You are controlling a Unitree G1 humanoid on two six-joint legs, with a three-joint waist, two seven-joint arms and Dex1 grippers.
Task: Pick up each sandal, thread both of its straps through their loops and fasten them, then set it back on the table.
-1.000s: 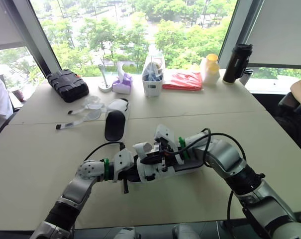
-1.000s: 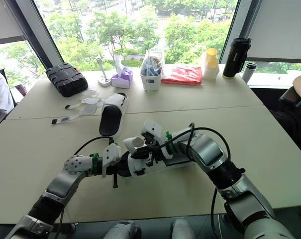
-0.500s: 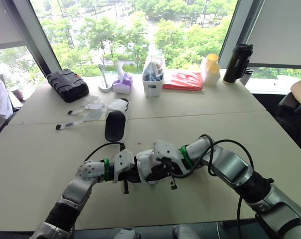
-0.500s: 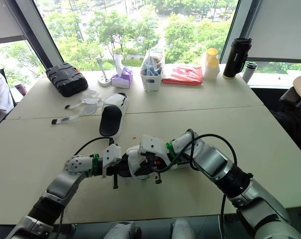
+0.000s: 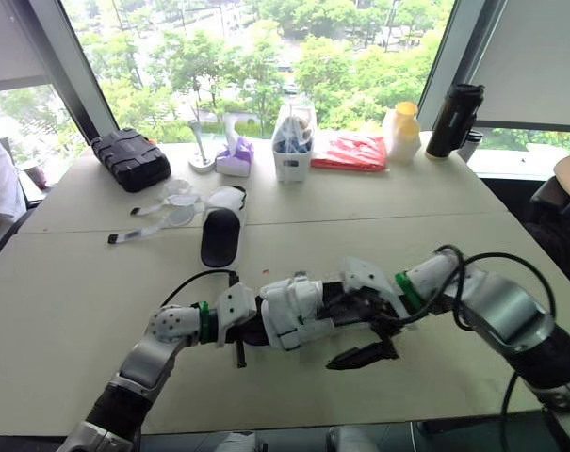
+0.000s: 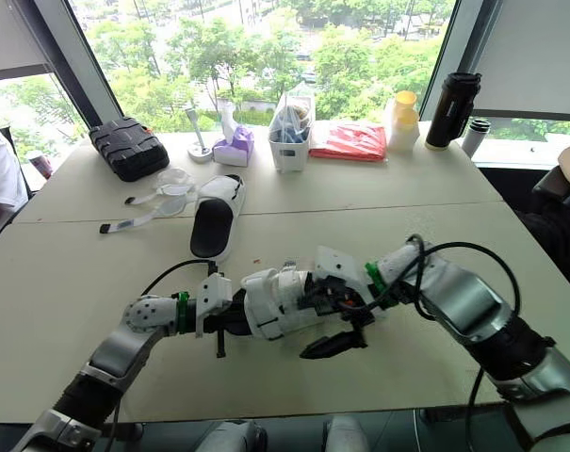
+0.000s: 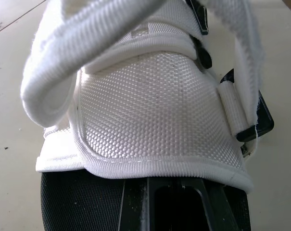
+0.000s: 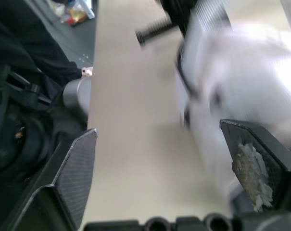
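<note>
Sandal in work: white woven sandal (image 5: 299,320) with a black sole sat in the near middle of the worktop (image 5: 96,282), lying left to right between the two arms.
Left hand: left hand (image 5: 252,331) was pressed up against the sandal's left end and appeared clamped on the sole there. Its fingers were largely hidden by the fabric.
Right hand: right hand (image 8: 157,130) was spread wide with nothing in it. It sat just beside the sandal's right part, on the near side.
Straps: one strap (image 7: 49,72) curled up loose over the upper. A second band (image 7: 140,43) lay flat across it. Black plastic loops (image 7: 253,120) sat on one side. Whether either strap was through its loop could not be told.
Other sandal: second sandal (image 5: 220,226) lay flat on the far side, left of the middle, well apart, footbed up.
Handling, judged: light. The upper was soft and floppy, the sole stiffer and likely grippy. The weave should not slip, but a strap end will bend away if pushed.
Where to hold, judged: keep the sole end pinned and pinch the loose strap close to its tip for threading.
Risk, judged: the strap may fold at the loop rather than pass through.
</note>
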